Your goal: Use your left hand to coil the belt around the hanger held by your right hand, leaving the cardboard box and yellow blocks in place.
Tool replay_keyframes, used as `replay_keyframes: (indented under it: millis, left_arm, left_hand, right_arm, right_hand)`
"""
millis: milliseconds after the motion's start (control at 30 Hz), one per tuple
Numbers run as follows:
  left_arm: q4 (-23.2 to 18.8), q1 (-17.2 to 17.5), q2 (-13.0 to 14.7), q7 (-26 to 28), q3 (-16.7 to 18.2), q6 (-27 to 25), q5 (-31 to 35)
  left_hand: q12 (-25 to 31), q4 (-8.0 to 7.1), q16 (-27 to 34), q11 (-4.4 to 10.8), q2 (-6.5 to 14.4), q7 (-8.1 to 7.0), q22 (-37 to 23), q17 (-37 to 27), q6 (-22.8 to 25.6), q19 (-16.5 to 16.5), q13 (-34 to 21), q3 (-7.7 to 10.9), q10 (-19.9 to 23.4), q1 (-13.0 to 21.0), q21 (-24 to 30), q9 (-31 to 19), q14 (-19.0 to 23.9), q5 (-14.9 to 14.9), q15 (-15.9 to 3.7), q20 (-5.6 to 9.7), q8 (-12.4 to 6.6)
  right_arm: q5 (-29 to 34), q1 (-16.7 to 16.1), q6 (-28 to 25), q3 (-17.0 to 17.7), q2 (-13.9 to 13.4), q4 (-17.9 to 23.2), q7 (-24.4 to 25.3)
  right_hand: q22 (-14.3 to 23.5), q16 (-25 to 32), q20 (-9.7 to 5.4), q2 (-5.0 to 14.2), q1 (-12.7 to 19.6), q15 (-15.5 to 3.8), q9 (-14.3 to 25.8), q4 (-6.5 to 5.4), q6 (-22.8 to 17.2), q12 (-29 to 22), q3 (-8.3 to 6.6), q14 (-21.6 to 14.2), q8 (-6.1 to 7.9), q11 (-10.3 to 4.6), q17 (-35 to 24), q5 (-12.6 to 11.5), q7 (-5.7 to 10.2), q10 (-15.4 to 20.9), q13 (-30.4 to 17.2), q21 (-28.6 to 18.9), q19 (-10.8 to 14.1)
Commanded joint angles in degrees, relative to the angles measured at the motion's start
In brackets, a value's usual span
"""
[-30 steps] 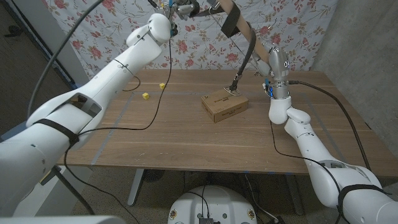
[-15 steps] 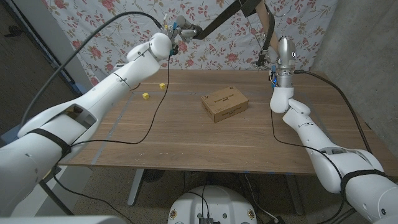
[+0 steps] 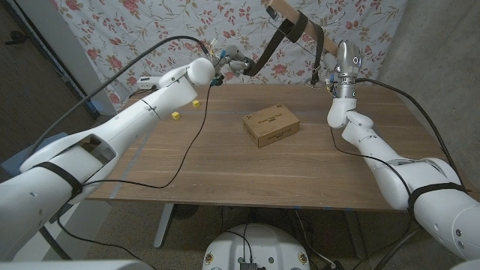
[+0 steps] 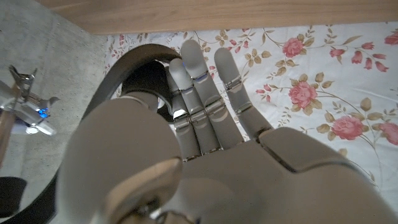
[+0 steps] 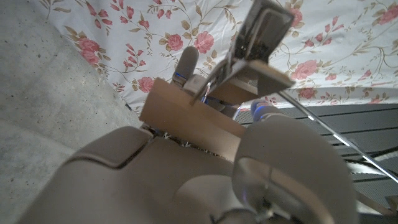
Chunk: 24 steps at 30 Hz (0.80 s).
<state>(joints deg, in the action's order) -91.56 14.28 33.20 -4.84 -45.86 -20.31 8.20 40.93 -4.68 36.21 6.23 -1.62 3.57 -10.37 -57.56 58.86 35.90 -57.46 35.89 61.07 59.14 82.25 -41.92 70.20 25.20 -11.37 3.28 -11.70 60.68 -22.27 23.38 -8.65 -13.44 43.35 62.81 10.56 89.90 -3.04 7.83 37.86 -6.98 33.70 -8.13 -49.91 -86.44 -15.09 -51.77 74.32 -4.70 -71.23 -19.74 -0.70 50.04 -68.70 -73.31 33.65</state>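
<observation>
Item: belt (image 3: 289, 34), dark strap, one turn draped over wooden hanger (image 3: 282, 10) high above far table (image 3: 225, 165) edge.
Right robot hand (image 3: 334, 66): clamped on hanger near its metal clip (seen in wrist view).
Left robot hand (image 3: 225, 61): fingers closed on belt's free end, strap taut between.
Advice: carry strap up and over bar in tight loops, keep tension, hanger steady.
Cardboard box (image 3: 271, 127), yellow blocks (image 3: 175, 115) below: keep the arc clear above them.
</observation>
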Motion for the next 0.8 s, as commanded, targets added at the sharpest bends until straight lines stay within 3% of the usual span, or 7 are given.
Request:
replay_keyframes:
  millis: [33,300,567,800]
  left_arm:
    - [1.8,-0.6,-2.0,-6.2,-2.4,4.0,-1.2]
    - [2.4,-0.5,-3.2,-8.1,-2.4,5.5,-2.5]
    - [0.3,0.2,-2.9,-10.3,-2.6,6.6,-3.4]
    - [-2.3,1.3,-2.3,-11.3,-2.0,8.0,-4.7]
  left_hand:
    - [0.0,0.20,0.0,0.99,0.5,2.47,0.0,-0.2,3.0,-0.1,-0.4,0.27,1.0,1.6,0.3,-0.1,0.3,0.0,-0.18,3.18,-0.10]
    - [-0.3,0.14,-0.1,1.00,0.5,2.52,0.0,-0.5,3.0,-0.1,-0.4,0.17,1.3,1.9,0.4,-0.2,0.3,-0.1,0.02,3.20,-0.08]
    - [-0.5,0.11,-0.3,0.96,0.5,2.60,0.0,-0.5,2.9,-0.1,-0.8,0.03,1.3,2.2,0.4,-0.4,0.4,-0.2,-0.27,3.21,-0.01]
    - [-0.7,-0.01,-0.5,1.02,0.5,2.61,0.0,-0.6,2.9,0.0,-0.9,-0.03,1.3,2.3,0.3,-0.3,0.3,-0.2,-0.26,3.20,0.13]
  right_arm:
    - [5.3,3.4,-10.4,0.0,1.8,-5.4,1.2]
    - [1.7,4.0,-16.5,-5.9,0.5,-4.4,0.9]
    - [-1.2,4.3,-21.3,-11.7,-1.4,-3.2,-0.6]
    - [-1.5,5.6,-25.3,-16.2,-1.3,-6.4,-1.1]
  right_hand:
    - [0.2,0.1,-4.64,0.91,0.5,-5.12,0.1,0.04,-0.3,-0.1,0.34,-0.6,0.28,0.00,-0.1,-0.1,0.21,0.8,-0.4,-0.4,0.9]
    - [0.3,0.1,-4.67,1.15,0.9,-5.13,0.0,0.05,-0.8,-0.3,0.47,-1.5,0.62,-0.22,-0.1,0.1,0.48,1.4,-0.6,-0.9,1.4]
    - [0.3,0.1,-4.70,1.16,1.1,-5.08,0.0,-0.04,-0.9,-0.8,0.63,-1.7,0.71,-0.31,-0.1,0.4,0.29,1.3,-1.2,-1.2,1.4]
    - [0.3,0.0,-4.68,1.16,1.3,-5.07,0.0,-0.12,-0.9,-1.2,0.76,-1.6,0.72,-0.31,-0.1,0.5,0.29,1.1,-1.5,-1.4,1.3]
